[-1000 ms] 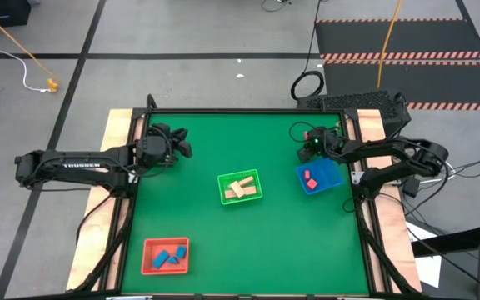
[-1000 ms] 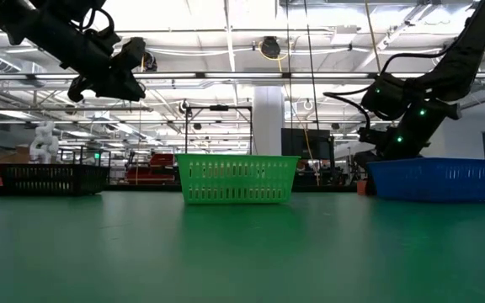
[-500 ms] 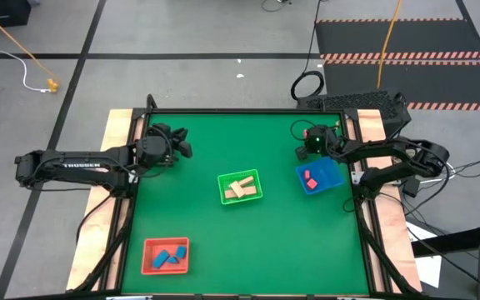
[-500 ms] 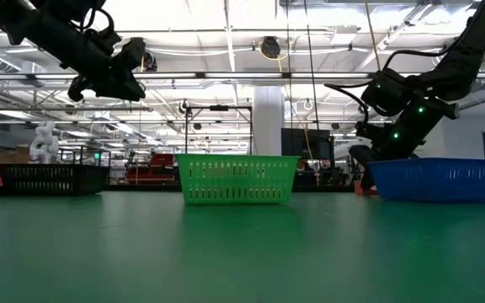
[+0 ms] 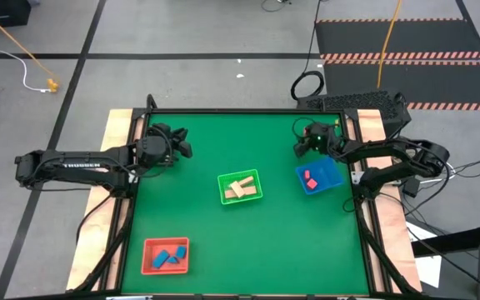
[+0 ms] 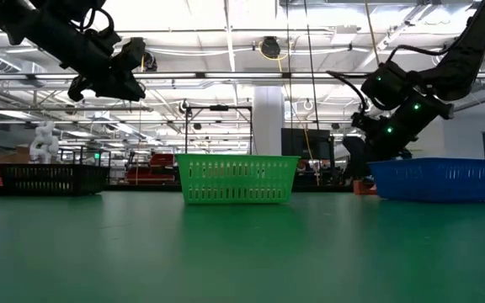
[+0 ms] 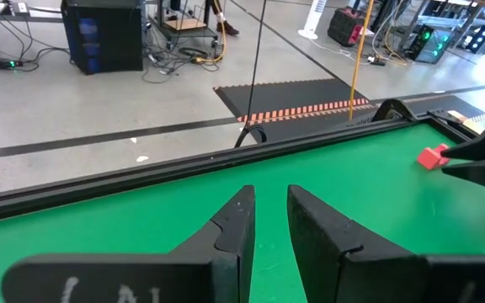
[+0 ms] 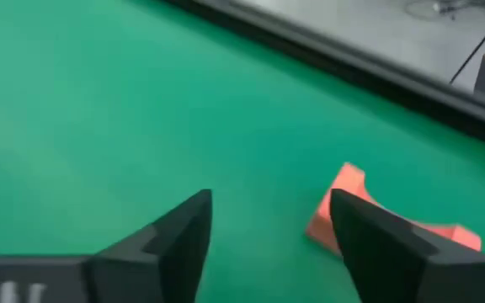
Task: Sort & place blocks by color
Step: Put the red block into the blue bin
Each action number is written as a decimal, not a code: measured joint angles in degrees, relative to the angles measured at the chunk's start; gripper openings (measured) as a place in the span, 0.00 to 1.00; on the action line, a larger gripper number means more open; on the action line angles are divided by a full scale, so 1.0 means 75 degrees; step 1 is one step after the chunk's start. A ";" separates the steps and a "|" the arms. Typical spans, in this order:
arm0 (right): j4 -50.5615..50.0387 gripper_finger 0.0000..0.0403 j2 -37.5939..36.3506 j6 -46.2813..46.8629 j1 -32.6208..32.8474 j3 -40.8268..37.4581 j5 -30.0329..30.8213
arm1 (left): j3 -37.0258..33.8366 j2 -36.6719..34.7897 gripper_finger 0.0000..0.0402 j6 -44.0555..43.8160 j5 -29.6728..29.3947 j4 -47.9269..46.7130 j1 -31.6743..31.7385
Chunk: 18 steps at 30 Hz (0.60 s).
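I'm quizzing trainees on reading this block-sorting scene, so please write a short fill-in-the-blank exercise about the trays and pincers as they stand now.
1. The red blocks lie in the ____ tray.
2. The cream blocks lie in the ____ tray.
3. The right pincer, its fingers apart, has a lone ____ block on the mat just ahead of it.
4. The left pincer waits above the mat, holding ____.

Missing words: blue; green; red; nothing

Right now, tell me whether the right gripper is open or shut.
Open. In the right wrist view the right gripper's fingers stand apart with bare green mat between them; a red block lies on the mat beside one finger, not gripped.
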 joint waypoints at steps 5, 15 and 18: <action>0.0087 0.63 0.0000 0.0130 0.0003 0.0003 0.0534 | 0.0000 0.0000 0.18 0.0002 -0.0001 -0.0003 0.0000; 0.0313 0.49 0.0888 0.0189 -0.0015 0.0003 0.1272 | 0.0000 0.0000 0.18 0.0171 0.0002 0.0000 -0.0003; 0.0561 0.42 0.1311 0.0176 -0.0062 0.0012 0.1497 | 0.0000 0.0000 0.18 0.0197 0.0002 0.0000 -0.0001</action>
